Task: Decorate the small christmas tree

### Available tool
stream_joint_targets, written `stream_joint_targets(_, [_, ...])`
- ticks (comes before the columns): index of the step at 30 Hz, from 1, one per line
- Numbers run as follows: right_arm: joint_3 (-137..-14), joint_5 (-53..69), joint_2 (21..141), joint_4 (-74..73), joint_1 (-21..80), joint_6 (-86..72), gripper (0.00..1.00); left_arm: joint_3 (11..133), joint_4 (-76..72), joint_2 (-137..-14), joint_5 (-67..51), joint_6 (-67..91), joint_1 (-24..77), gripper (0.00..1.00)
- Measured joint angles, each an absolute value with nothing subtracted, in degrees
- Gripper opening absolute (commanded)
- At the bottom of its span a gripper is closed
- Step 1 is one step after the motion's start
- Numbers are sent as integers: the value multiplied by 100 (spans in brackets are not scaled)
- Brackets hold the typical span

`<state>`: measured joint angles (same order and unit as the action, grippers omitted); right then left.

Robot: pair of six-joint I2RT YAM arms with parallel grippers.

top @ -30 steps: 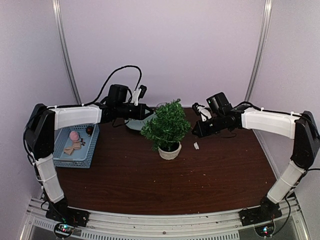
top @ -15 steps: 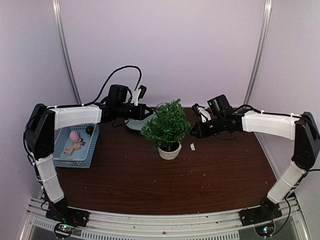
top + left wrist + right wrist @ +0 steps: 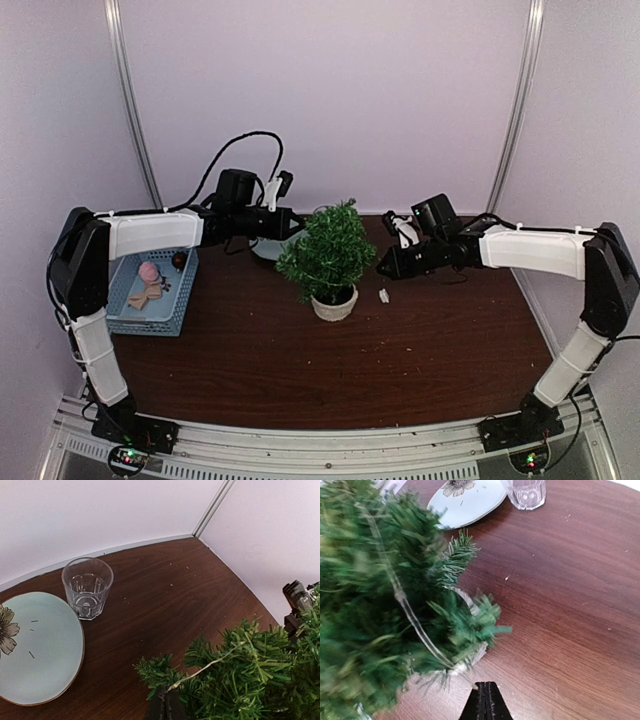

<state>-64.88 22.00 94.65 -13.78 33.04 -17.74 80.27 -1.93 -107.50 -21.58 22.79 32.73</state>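
Small christmas tree (image 3: 328, 252) stands on brown table (image 3: 300, 360).

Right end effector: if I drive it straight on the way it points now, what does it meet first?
Most likely the small christmas tree: its lower branches hang just ahead and slightly left of the right end effector. Exact depth is unclear from the wrist view.

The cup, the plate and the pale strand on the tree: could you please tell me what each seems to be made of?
The cup looks like clear glass: the table shows through its faceted wall. The plate seems glazed ceramic: smooth pale-green sheen, brown rim, painted flower. The strand is thin and pale, perhaps wire or cord; I cannot tell.
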Motion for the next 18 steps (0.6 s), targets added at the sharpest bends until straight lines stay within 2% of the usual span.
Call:
stream_joint_targets(9, [-6587,1964,8761,-1780,3304,-1627,0,8027,-183,-10750,-2121,2272,3273,0])
stream_joint_targets(18, [-6639,2073,8860,-1723,3409,-1782,0,8027,-180,-10750,-2117,2239,3273,0])
